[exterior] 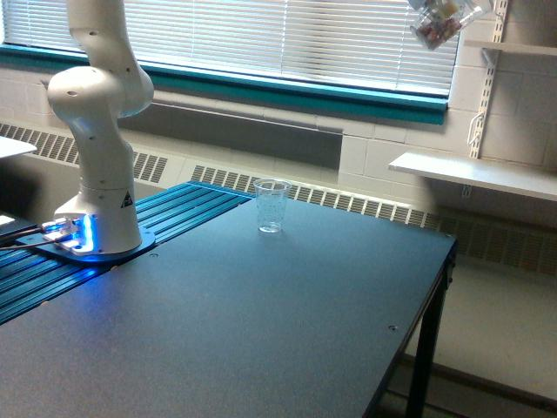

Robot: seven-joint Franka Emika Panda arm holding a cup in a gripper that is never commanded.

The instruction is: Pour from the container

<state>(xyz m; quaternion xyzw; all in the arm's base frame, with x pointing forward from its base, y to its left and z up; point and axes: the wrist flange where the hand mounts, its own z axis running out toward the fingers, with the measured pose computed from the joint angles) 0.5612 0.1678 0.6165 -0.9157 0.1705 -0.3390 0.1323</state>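
Spreading across the foreground is a dark table (261, 331), with the arm's white base (96, 209) bolted near its edge at the exterior view's left, blue lights glowing at the foot. Farther back a tall clear cup (271, 205) stands upright on the table, alone. Highest and farthest, against the blinds (287, 35) at top right, the container (439, 22) hangs tilted with what seems dark material inside; the gripper is cut off by the frame, so its grip cannot be told.
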